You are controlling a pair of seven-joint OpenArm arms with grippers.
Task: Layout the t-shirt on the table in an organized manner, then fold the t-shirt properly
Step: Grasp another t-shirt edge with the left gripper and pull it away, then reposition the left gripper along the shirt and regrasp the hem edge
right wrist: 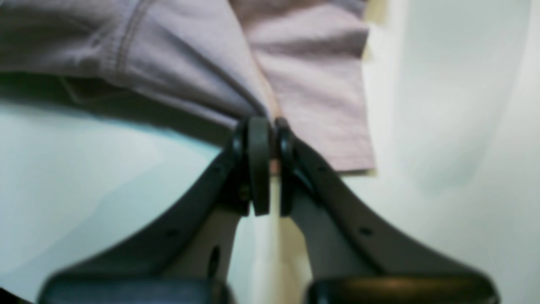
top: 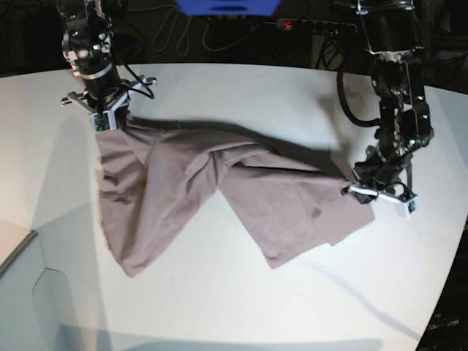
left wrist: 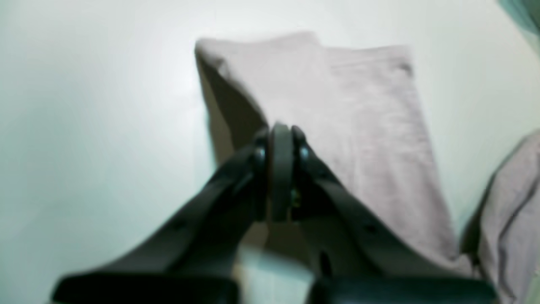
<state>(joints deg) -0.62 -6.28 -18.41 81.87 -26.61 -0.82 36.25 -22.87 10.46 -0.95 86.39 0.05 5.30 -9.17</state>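
Note:
The dusty mauve t-shirt [top: 219, 190] hangs stretched between my two grippers above the white table [top: 241, 95], twisted in the middle, its lower parts draping onto the tabletop. My right gripper [top: 108, 126], at the base view's left, is shut on a bunched edge of the shirt [right wrist: 202, 67]; in the right wrist view the gripper [right wrist: 266, 126] pinches the cloth between its fingertips. My left gripper [top: 365, 186], at the base view's right, is shut on the other end; in the left wrist view the gripper [left wrist: 280, 135] clamps the shirt [left wrist: 350, 118], which hangs down from it.
Dark cables and a power strip [top: 322, 25] lie beyond the table's far edge. A blue box [top: 227, 6] sits at the back. The table's curved edge runs at the lower left [top: 22, 248] and at the right [top: 453, 292].

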